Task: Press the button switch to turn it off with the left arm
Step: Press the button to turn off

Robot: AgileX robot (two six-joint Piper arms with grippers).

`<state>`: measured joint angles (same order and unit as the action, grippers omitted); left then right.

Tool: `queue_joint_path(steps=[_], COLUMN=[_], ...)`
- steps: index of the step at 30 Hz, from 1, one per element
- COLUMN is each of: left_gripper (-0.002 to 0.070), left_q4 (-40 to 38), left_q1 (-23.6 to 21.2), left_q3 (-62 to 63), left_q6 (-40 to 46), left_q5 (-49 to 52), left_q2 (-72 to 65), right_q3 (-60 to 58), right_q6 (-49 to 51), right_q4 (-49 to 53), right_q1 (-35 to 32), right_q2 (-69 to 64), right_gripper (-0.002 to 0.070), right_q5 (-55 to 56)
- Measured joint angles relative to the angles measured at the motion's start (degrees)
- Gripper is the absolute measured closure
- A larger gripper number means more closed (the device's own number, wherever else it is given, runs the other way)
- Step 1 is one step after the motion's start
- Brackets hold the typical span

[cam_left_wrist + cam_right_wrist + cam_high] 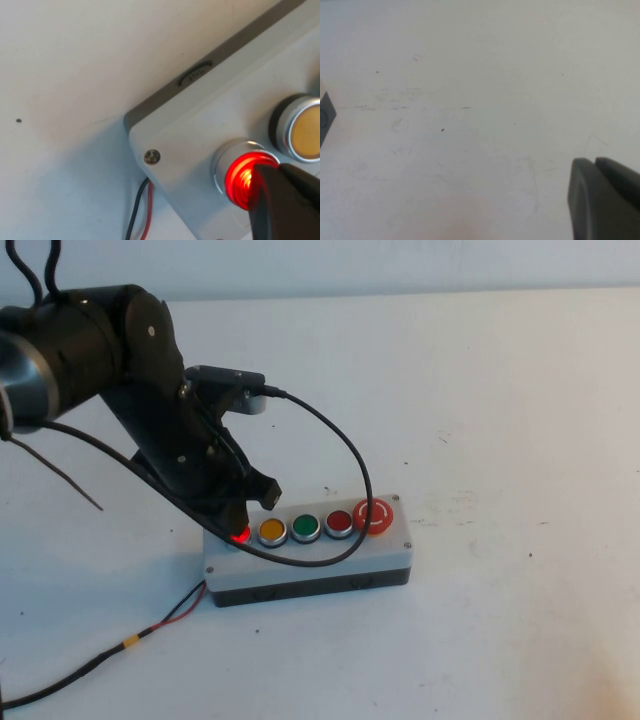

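The button switch is the small red button at the left end of the row on the grey box. It glows bright red. My left arm reaches down over that end, and my left gripper is shut, its tip resting on the button. In the left wrist view the glowing button switch sits in its silver ring, partly covered by the closed left gripper. My right gripper is shut and empty above bare white table, out of the high view.
The row continues with a yellow button, a green button, a darker red button and a large red mushroom button. Red and black wires run from the box's left end. A loose black cable arcs over the box.
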<state>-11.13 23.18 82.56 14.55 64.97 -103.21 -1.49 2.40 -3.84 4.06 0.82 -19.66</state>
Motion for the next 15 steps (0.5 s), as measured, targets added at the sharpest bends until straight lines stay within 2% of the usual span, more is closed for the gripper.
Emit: queue_joint_path(steps=[15], left_gripper=[0.0677], left_q4=[-1.09], left_q1=[0.0], left_q3=[1.15], left_q6=[0.28], left_q5=[1.87], left_q2=[-2.2], right_q3=[0.0], right_q6=[0.0], right_q4=[0.0], right_q1=[0.0], right_q2=[0.0], right_gripper=[0.0692], right_q5=[0.0])
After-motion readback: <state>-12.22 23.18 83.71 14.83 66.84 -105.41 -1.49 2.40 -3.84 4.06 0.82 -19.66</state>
